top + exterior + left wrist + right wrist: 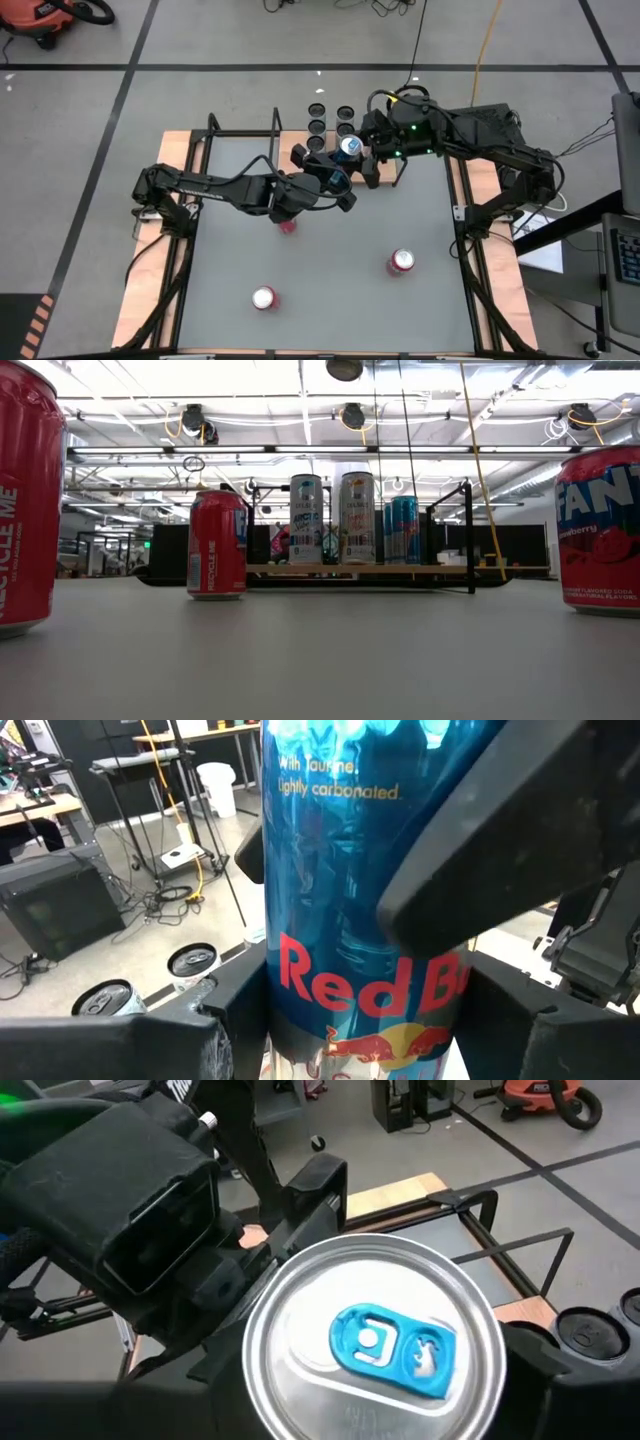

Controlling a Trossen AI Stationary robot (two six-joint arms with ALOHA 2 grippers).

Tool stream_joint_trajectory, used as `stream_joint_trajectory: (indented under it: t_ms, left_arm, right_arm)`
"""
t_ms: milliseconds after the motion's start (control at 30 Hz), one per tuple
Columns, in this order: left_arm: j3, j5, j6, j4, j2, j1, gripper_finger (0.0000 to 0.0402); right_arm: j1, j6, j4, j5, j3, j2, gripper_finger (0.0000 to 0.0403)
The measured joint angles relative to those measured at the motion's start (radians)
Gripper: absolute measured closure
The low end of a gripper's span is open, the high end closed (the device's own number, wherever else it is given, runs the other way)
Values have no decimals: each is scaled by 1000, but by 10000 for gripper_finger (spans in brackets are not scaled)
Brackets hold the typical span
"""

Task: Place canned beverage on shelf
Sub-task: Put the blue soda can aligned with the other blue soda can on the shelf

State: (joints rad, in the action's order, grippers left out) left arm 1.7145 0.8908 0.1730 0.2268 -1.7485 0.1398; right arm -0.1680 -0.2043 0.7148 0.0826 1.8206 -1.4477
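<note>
Shelf (300,150) sits at 12 o'clock on the grey table (330,290), several cans standing on it. Left gripper (338,168) clamps a blue Red Bull can (349,147) above the shelf's middle. Right gripper (372,158) brackets the same can from 3 o'clock, grip unclear (fingers flank it). Three red cans (401,262) stand loose toward 6 o'clock.

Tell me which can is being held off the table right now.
The blue Red Bull can, gripped by the left gripper near the shelf; the three red cans stand free on the table.
</note>
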Motion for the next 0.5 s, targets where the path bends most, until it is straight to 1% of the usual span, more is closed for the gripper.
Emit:
stream_joint_trajectory:
  t_ms: [500]
  left_arm:
    - [0, 0, 3, 0, 0, 0, 162]
  right_arm:
    - [0, -4, -8, -1, 0, 41, 150]
